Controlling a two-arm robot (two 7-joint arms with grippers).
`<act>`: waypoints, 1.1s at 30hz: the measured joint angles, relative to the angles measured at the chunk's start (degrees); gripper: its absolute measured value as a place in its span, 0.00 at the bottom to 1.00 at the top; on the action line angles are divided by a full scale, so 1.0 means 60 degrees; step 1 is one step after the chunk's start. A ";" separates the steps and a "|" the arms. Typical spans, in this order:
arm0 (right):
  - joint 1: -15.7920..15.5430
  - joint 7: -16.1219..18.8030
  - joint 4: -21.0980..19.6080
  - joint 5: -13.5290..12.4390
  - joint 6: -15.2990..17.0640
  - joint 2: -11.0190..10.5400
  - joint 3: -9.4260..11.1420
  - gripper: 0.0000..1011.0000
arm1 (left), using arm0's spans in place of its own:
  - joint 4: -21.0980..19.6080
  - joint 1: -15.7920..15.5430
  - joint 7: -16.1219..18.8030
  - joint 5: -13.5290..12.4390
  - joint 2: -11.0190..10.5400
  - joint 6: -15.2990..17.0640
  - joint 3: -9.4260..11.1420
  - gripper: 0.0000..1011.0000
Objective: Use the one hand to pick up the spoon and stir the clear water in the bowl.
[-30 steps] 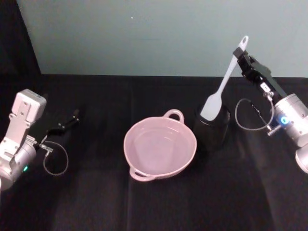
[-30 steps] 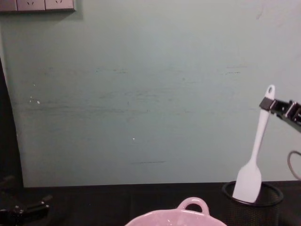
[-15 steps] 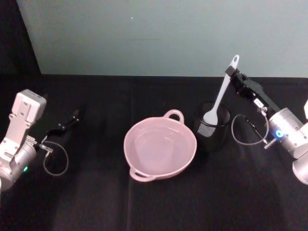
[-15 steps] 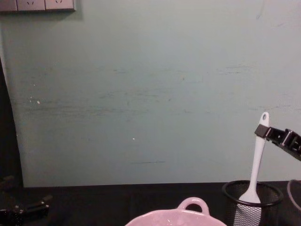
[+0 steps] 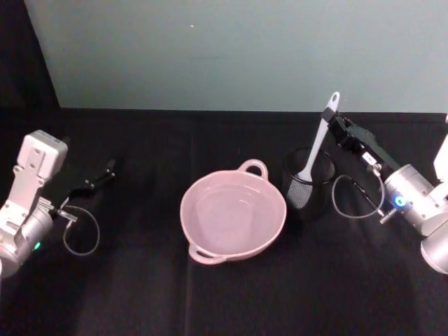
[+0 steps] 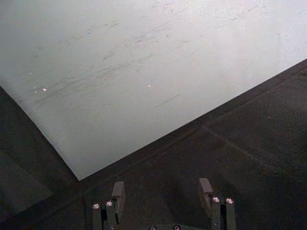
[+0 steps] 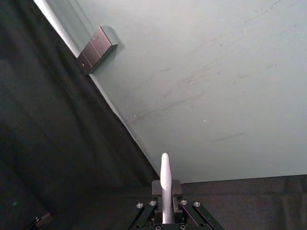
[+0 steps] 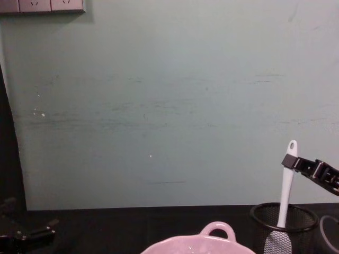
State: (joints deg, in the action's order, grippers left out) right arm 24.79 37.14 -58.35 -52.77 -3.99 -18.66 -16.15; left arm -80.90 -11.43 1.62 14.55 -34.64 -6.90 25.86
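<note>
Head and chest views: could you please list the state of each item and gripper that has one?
Long white plastic spoon: nearly upright, scoop down inside the cup, handle gripped.
Black wire-mesh cup: upright, holding the spoon's scoop.
Pale pink glossy bowl: upright, holding clear water.
Right gripper: shut on the spoon's handle.
Left gripper: open, holding nothing, parked at the table's left.

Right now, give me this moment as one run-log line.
right gripper: shut on spoon | spoon: scoop down in mesh cup | bowl: untouched | left gripper: parked, open
</note>
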 joint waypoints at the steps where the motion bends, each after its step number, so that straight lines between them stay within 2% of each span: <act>1: 0.0017 0.0029 0.0050 0.0010 -0.0001 0.0007 -0.0005 0.12 | 0.0000 0.0001 0.0000 0.0000 0.0000 0.0000 0.0000 1.00; 11: 0.0044 0.0051 0.0107 0.0021 0.0015 0.0015 -0.0009 0.12 | 0.0000 0.0000 0.0000 0.0000 0.0000 0.0000 0.0000 1.00; 14: 0.0039 0.0049 0.0099 0.0022 0.0015 0.0014 -0.0008 0.15 | 0.0000 0.0000 0.0000 0.0000 -0.0001 0.0000 0.0000 1.00; 21: 0.0030 0.0041 0.0082 0.0022 0.0015 0.0013 -0.0003 0.36 | 0.0000 0.0001 0.0000 0.0000 0.0000 0.0000 0.0000 1.00; 23: 0.0028 0.0039 0.0077 0.0022 0.0016 0.0013 0.0000 0.45 | 0.0000 0.0000 0.0000 -0.0001 0.0000 0.0000 0.0000 1.00; 29: 0.0025 0.0036 0.0073 0.0022 0.0016 0.0013 0.0001 0.61 | 0.0000 0.0001 0.0000 0.0000 0.0000 0.0000 0.0000 1.00; 30: 0.0024 0.0036 0.0072 0.0022 0.0016 0.0013 0.0000 0.67 | 0.0000 0.0000 0.0000 0.0000 0.0000 0.0000 0.0000 1.00; 33: 0.0021 0.0034 0.0069 0.0022 0.0016 0.0013 0.0000 0.73 | 0.0000 0.0000 0.0000 0.0000 0.0000 0.0000 0.0000 1.00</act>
State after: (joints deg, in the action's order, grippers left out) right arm 24.91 37.34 -57.93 -52.64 -3.90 -18.59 -16.15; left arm -80.90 -11.43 1.62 14.55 -34.65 -6.91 25.86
